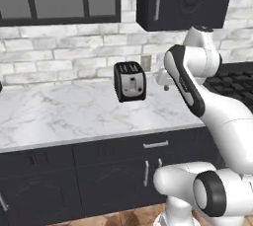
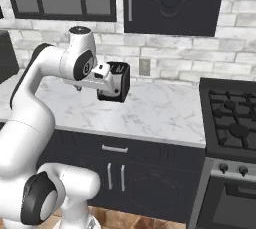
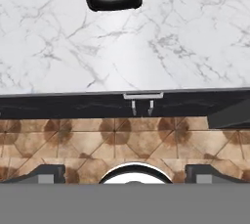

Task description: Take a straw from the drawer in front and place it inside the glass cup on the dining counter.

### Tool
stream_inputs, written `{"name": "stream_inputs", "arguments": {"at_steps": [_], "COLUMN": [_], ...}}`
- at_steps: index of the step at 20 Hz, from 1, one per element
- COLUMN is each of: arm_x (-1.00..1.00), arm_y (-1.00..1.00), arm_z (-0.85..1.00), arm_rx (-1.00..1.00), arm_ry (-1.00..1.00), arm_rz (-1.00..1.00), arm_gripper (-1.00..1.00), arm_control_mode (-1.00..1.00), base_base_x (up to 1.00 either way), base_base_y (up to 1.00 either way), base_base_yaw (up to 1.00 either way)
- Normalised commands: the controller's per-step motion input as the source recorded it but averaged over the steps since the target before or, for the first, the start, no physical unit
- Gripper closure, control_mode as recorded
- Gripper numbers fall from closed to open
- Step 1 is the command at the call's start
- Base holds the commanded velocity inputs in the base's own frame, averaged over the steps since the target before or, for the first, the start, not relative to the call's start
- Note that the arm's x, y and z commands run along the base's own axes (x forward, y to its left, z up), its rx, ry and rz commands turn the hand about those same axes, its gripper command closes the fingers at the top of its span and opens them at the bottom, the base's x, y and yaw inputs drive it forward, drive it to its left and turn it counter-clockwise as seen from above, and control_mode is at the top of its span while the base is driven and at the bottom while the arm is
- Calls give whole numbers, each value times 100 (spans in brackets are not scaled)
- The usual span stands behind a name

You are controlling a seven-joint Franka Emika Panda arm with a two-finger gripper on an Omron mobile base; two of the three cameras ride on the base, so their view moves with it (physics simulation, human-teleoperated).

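Marble worktop [image 1: 64,111] below; I see the drawer [image 1: 138,146] shut, jaws spread, gripper [image 3: 125,174] high. Risk: I miss its handle [image 3: 142,95].

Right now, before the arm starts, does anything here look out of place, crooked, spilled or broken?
Nothing stands out. The toaster stands upright on the marble worktop, with no spill around it. The drawer below is shut, its handle level. The gripper is wide open and holds nothing.
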Motion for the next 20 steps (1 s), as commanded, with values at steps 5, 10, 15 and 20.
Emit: {"name": "stream_inputs", "arguments": {"at_steps": [5, 10, 15, 20], "arm_x": [0, 0, 0, 0], "arm_y": [0, 0, 0, 0], "arm_z": [0, 0, 0, 0], "arm_rx": [0, 0, 0, 0], "arm_ry": [0, 0, 0, 0], "arm_rz": [0, 0, 0, 0], "arm_gripper": [-100, -100, -100, -100], "arm_control_mode": [100, 100, 100, 100], "base_base_x": [-51, 2, 15, 20], "base_base_y": [-34, -65, -80, -74], "base_base_yaw": [1, 14, 28, 39]}}
